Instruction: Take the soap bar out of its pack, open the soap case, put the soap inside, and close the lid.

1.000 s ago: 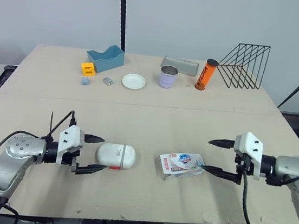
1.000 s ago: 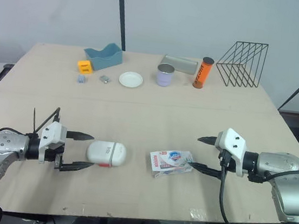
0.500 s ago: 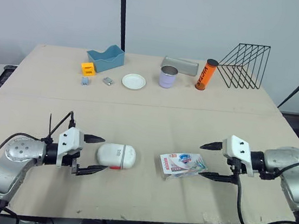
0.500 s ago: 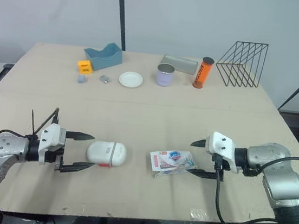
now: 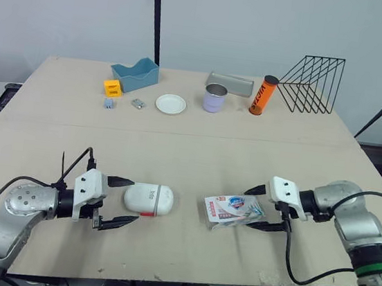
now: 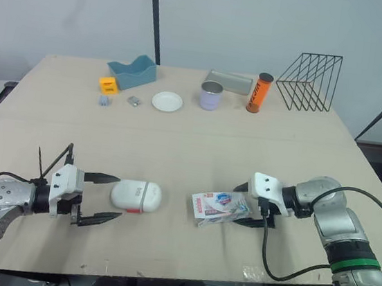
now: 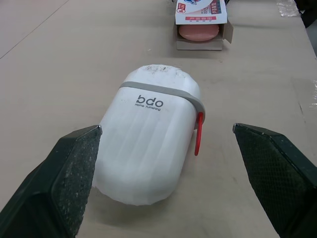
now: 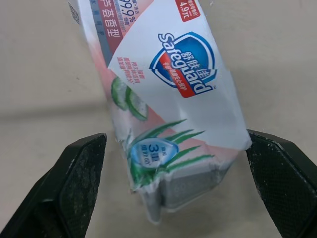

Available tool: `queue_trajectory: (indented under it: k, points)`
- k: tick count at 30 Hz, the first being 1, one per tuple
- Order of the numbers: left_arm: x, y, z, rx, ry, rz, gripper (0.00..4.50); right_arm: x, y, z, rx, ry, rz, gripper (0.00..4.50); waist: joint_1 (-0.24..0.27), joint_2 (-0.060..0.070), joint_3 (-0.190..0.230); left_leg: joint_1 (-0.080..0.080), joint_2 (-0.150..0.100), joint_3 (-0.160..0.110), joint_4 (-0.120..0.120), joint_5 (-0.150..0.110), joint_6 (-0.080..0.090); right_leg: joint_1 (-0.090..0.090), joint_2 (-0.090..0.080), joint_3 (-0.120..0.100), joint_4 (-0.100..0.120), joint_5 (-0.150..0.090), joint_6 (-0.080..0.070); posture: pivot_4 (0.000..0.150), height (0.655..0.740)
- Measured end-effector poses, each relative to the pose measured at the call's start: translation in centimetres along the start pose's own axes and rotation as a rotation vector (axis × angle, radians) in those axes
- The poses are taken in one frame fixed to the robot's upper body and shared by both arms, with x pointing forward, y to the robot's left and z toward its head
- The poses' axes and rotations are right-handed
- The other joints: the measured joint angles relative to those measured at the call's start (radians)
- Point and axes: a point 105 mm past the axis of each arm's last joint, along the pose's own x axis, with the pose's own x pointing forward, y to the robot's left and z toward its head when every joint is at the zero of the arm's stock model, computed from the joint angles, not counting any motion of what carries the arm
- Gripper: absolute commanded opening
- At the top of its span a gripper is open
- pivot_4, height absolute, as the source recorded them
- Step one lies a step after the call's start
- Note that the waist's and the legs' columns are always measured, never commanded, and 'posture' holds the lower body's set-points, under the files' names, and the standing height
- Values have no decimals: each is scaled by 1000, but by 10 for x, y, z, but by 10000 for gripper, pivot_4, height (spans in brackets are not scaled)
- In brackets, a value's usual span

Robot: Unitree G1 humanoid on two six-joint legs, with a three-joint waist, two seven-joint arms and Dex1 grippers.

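Both hands are open. The left hand (image 5: 132, 199) is low over the counter (image 5: 191, 143) with its two fingers spread wide to either side of the soap case's near end. The right hand (image 5: 248, 208) has its fingers parted to either side of the soap pack's end, and neither pad is pressed on it. At the far right corner of the counter stands a black wire rack (image 5: 312, 83). A blue tray (image 5: 135, 74) sits at the far left, and a grey metal tray (image 5: 230, 84) lies between the two. The white soap case (image 5: 149, 198) lies on its side near the front edge, left of centre, with its lid shut, a grey band round it and a red tab on one side. The soap pack (image 5: 233, 210) lies just to its right, apart from it, with its printed face up. An orange tube (image 5: 263, 95) stands upright beside the rack. A purple cup (image 5: 215, 98) and a white plate (image 5: 171, 104) sit in the far row. In the left wrist view the pink soap bar (image 7: 198, 31) shows inside the pack's open end, which faces the case. A small orange block (image 5: 112, 88) sits in front of the blue tray.
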Motion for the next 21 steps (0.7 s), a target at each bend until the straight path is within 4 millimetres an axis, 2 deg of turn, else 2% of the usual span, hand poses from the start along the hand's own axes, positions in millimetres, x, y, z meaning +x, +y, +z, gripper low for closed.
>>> queue_trajectory:
  k: [21]
  points:
    - [-1, -3, -5, -9, 15, 8, 45000, 3, 4, -6, 1, 10, 42, 24247, 0, 0, 0, 0, 0, 0, 0, 0, 0, 0, 0, 0, 0, 1, -1, 1500, 7393]
